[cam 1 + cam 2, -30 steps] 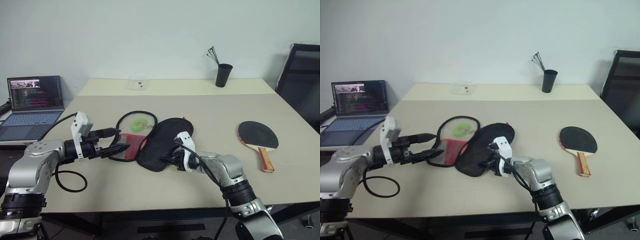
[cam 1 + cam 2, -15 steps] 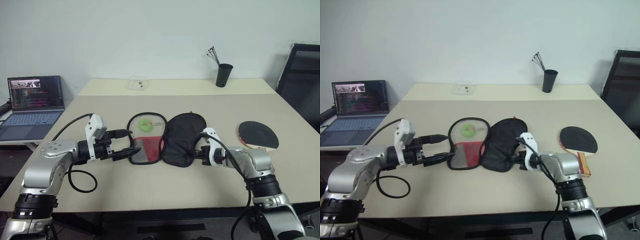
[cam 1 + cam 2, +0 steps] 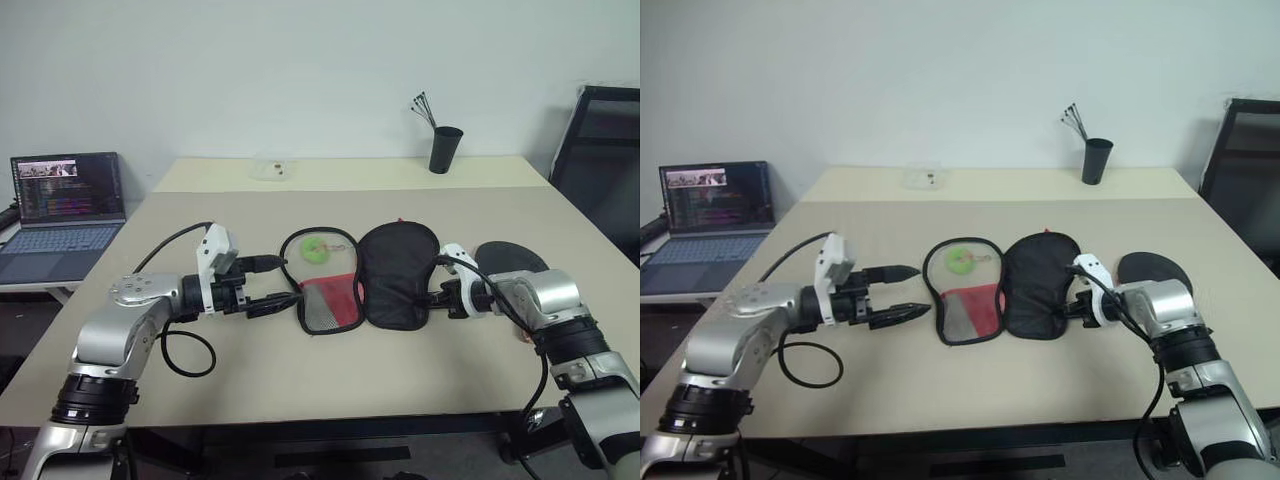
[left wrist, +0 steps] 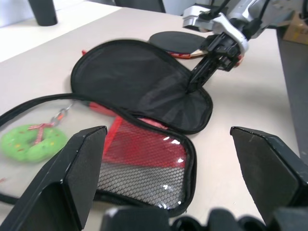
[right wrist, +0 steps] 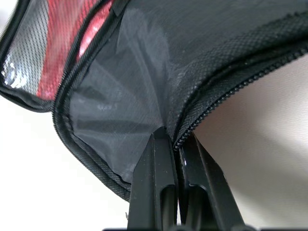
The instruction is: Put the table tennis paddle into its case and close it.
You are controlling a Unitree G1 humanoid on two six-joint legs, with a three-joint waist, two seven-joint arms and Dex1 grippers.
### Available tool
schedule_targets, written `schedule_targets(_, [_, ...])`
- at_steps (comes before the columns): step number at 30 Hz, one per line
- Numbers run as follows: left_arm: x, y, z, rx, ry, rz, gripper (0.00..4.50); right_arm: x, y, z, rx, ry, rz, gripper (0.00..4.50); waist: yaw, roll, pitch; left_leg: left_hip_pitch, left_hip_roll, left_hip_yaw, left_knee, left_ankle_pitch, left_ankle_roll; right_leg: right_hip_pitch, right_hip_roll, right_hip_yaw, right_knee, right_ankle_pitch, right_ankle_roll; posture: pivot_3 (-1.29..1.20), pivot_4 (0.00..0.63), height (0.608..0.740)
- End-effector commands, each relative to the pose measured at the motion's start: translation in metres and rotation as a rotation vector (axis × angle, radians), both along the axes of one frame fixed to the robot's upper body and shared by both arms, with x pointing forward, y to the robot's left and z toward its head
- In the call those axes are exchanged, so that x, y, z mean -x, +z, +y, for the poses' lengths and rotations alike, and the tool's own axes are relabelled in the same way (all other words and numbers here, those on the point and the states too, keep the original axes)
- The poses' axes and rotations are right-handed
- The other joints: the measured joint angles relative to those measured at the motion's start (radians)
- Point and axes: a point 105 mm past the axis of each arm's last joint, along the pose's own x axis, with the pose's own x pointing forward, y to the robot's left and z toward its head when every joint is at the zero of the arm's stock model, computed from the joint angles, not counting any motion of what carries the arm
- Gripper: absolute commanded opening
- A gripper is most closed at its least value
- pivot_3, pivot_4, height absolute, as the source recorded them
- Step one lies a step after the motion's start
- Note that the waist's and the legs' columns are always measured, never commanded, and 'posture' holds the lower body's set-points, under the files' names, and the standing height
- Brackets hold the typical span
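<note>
Right gripper (image 3: 432, 297) pinches the case (image 3: 398, 272) edge, paddle (image 3: 510, 256) just behind; left gripper (image 3: 283, 282) gapes empty

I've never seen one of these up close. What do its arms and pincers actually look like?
Rounded silver-grey metal shells with black ribbed joints. A white block sits at each wrist, a black cable looping from it. The left gripper and the right gripper each end in two slim, pointed black fingers.
</note>
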Motion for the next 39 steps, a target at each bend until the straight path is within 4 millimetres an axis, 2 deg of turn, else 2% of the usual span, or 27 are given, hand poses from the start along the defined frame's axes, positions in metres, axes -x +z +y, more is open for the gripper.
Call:
schedule_targets(1, [0.003, 0.015, -0.006, -0.012, -0.029, -0.069, 4.5, -0.013, 0.02, 0.001, 0.017, 0.028, -0.088, 0.01, 0.0, 0.0, 0.0, 0.0, 0.0, 0.0, 0.0, 0.0, 0.0, 0.0, 0.0, 0.0, 0.0, 0.0, 0.0, 0.0, 0.15, 0.74])
schedule_targets(4, [0.003, 0.015, -0.007, -0.011, -0.03, -0.069, 4.5, -0.024, 0.021, -0.002, 0.045, -0.006, -0.116, 0.01, 0.0, 0.0, 0.0, 0.0, 0.0, 0.0, 0.0, 0.0, 0.0, 0.0, 0.0, 0.0, 0.0, 0.0, 0.0, 0.0, 0.15, 0.74])
schedule_targets(7, [0.004, 0.015, -0.008, -0.009, -0.029, -0.069, 4.5, -0.031, 0.024, -0.006, 0.04, -0.031, -0.13, 0.64, 0.0, 0.0, 0.0, 0.0, 0.0, 0.0, 0.0, 0.0, 0.0, 0.0, 0.0, 0.0, 0.0, 0.0, 0.0, 0.0, 0.15, 0.74])
schedule_targets(13, [0.002, 0.016, -0.01, -0.009, -0.03, -0.068, 4.5, -0.036, 0.025, -0.016, 0.059, -0.05, -0.151, 2.55, -0.001, 0.0, 0.0, 0.0, 0.0, 0.0, 0.0, 0.0, 0.0, 0.0, 0.0, 0.0, 0.0, 0.0, 0.0, 0.0, 0.15, 0.74])
schedule_targets(16, [0.004, 0.013, -0.014, -0.011, -0.042, -0.058, 4.5, -0.043, 0.04, -0.028, 0.042, -0.103, -0.222, 3.56, -0.001, 0.0, 0.0, 0.0, 0.0, 0.0, 0.0, 0.0, 0.0, 0.0, 0.0, 0.0, 0.0, 0.0, 0.0, 0.0, 0.15, 0.74])
schedule_targets(19, [0.005, 0.013, -0.016, -0.004, -0.054, -0.052, 4.5, -0.044, 0.064, -0.042, -0.005, -0.166, -0.28, 4.48, 0.0, 0.001, 0.0, 0.0, 0.0, 0.0, 0.0, 0.0, 0.0, 0.0, 0.0, 0.0, 0.0, 0.0, 0.0, 0.0, 0.15, 0.74])
schedule_targets(22, [0.007, 0.012, -0.02, -0.006, -0.072, -0.05, 4.5, -0.04, 0.078, -0.057, 0.0, -0.227, -0.34, 4.48, 0.0, 0.001, 0.001, 0.0, 0.0, 0.0, 0.0, 0.0, 0.0, 0.0, 0.0, 0.0, 0.0, 0.0, 0.0, 0.0, 0.15, 0.74])
schedule_targets(25, [0.01, 0.012, -0.027, -0.02, -0.105, -0.066, 4.5, -0.027, 0.082, -0.075, 0.013, -0.313, -0.378, 4.48, 0.002, 0.0, 0.0, 0.0, 0.0, -0.001, 0.0, 0.0, 0.0, 0.0, 0.0, 0.0, 0.0, 0.0, 0.0, 0.0, 0.15, 0.74])
schedule_targets(33, [0.01, 0.024, -0.052, 0.006, -0.205, -0.12, 4.5, 0.011, 0.059, -0.127, 0.065, -0.687, -0.391, 4.48, 0.015, 0.001, 0.001, 0.0, 0.0, 0.0, 0.001, 0.0, 0.0, 0.001, 0.0, 0.001, 0.001, 0.0, 0.0, 0.0, 0.15, 0.74])
schedule_targets(39, [0.011, 0.025, -0.063, -0.008, -0.306, -0.106, 4.5, 0.032, 0.04, -0.15, 0.122, -0.886, -0.351, 4.48, 0.015, 0.001, 0.0, 0.0, 0.0, 0.001, 0.001, 0.0, 0.001, 0.001, 0.0, 0.001, 0.002, -0.002, 0.004, 0.0, 0.15, 0.74])
